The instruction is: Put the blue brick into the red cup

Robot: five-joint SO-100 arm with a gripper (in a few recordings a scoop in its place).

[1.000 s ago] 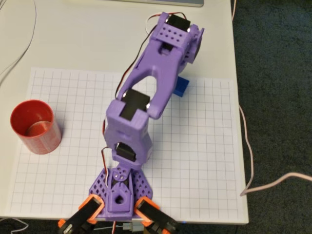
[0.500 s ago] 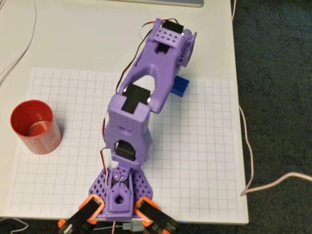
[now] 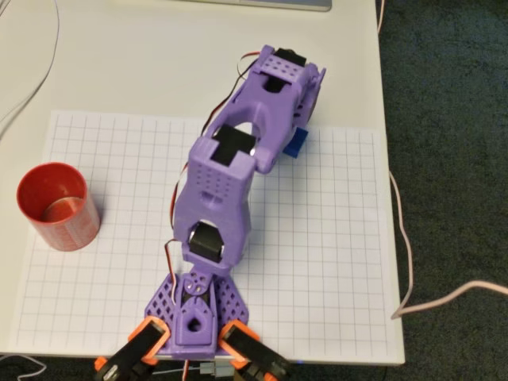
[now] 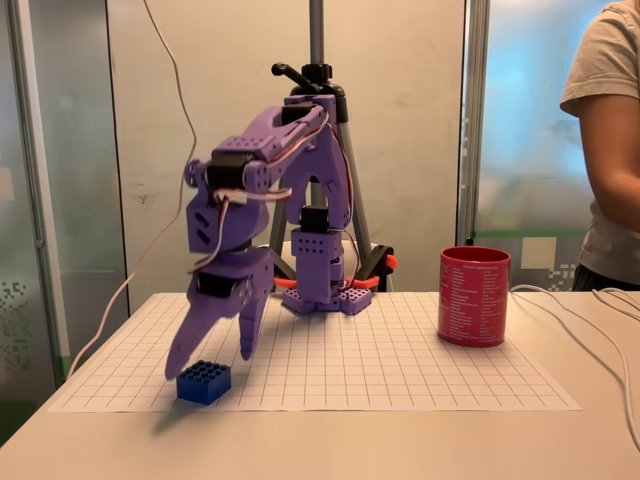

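The blue brick (image 4: 204,381) lies on the grid paper near the front left in the fixed view. My purple gripper (image 4: 209,366) hangs open just over it, one finger (image 4: 188,345) reaching down to the brick's left top edge, the other a little above its right side. From overhead only a corner of the blue brick (image 3: 298,144) peeks out under the arm's wrist (image 3: 282,87), which hides the fingers. The red cup (image 3: 57,205) stands upright at the paper's left edge, far from the brick. In the fixed view the red cup (image 4: 474,296) is on the right.
Grid paper (image 3: 333,262) covers most of the white table, whose right edge (image 3: 389,159) runs close to the brick. The arm's base (image 3: 194,317) is clamped at the near edge. Cables (image 4: 590,330) trail on the table, a tripod (image 4: 316,60) stands behind, and a person (image 4: 610,150) stands at the right.
The arm has folded forward and the wrist has dropped lower over the brick, covering more of it from overhead. Brick and cup have not moved.
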